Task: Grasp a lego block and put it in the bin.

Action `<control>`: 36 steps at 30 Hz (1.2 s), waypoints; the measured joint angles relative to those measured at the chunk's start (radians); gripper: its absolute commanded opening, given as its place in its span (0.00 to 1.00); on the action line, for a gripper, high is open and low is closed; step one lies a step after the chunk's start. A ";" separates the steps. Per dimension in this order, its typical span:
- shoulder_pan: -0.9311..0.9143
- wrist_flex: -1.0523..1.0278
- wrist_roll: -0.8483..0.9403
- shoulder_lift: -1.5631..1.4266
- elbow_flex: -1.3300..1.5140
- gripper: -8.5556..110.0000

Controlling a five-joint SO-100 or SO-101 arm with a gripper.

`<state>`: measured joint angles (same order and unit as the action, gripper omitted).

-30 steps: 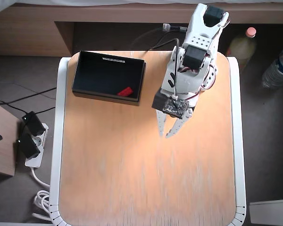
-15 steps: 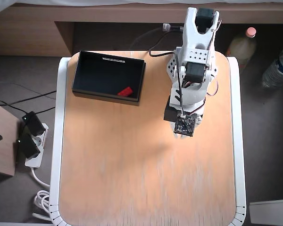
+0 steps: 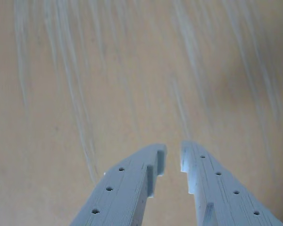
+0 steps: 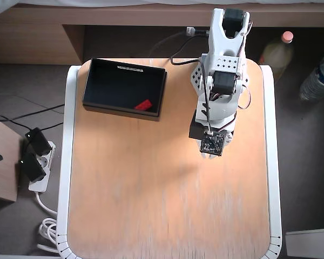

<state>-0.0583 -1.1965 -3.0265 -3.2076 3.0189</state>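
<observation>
The red lego block (image 4: 143, 104) lies inside the black bin (image 4: 100, 86), near its front right corner, in the overhead view. The bin stands at the table's back left with a white label strip on its far rim. My gripper (image 4: 208, 157) hangs over the table's right middle, well apart from the bin and mostly hidden under the wrist camera board. In the wrist view the gripper (image 3: 173, 153) has two grey fingers (image 3: 132, 183) a narrow gap apart, with nothing between them and bare wood below. Neither block nor bin shows in the wrist view.
The wooden table (image 4: 151, 205) has a white rim. The arm's base (image 4: 227, 32) stands at the back right. Bottles (image 4: 318, 78) stand on the floor to the right, and a power strip (image 4: 35, 162) with cables lies to the left.
</observation>
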 measured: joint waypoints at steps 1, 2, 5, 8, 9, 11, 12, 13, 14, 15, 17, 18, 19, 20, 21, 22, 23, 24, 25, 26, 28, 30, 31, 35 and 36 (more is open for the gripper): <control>0.000 -0.003 -0.005 0.000 0.000 0.07; 0.000 -0.012 -0.018 0.000 0.000 0.07; 0.012 -0.077 -0.025 0.000 0.000 0.07; 0.018 -0.114 0.021 0.000 0.000 0.07; 0.018 -0.118 0.040 0.000 0.000 0.07; 0.018 -0.123 0.064 0.000 0.000 0.07; 0.018 -0.123 0.071 0.000 0.000 0.07; 0.018 -0.123 0.075 0.000 0.000 0.07; 0.018 -0.123 0.078 0.000 0.000 0.07; 0.018 -0.123 0.080 0.000 0.000 0.07; 0.018 -0.123 0.080 0.000 0.000 0.07; 0.018 -0.123 0.080 0.000 0.000 0.07; 0.018 -0.123 0.080 0.000 0.000 0.07; 0.018 -0.123 0.080 0.000 0.000 0.07; 0.018 -0.123 0.080 0.000 0.000 0.07; 0.018 -0.123 0.080 0.000 0.000 0.07; 0.018 -0.123 0.080 0.000 0.000 0.07; 0.018 -0.123 0.080 0.000 0.000 0.07; 0.018 -0.123 0.080 0.000 0.000 0.07; 0.018 -0.123 0.080 0.000 0.000 0.07; 0.018 -0.123 0.080 0.000 0.000 0.07; 0.018 -0.123 0.080 0.000 0.000 0.07; 0.018 -0.123 0.080 0.000 0.000 0.07; 0.018 -0.123 0.080 0.000 0.000 0.07; 0.018 -0.123 0.080 0.000 0.000 0.07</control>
<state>-0.0399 -1.3192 -2.9468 -3.2076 3.0189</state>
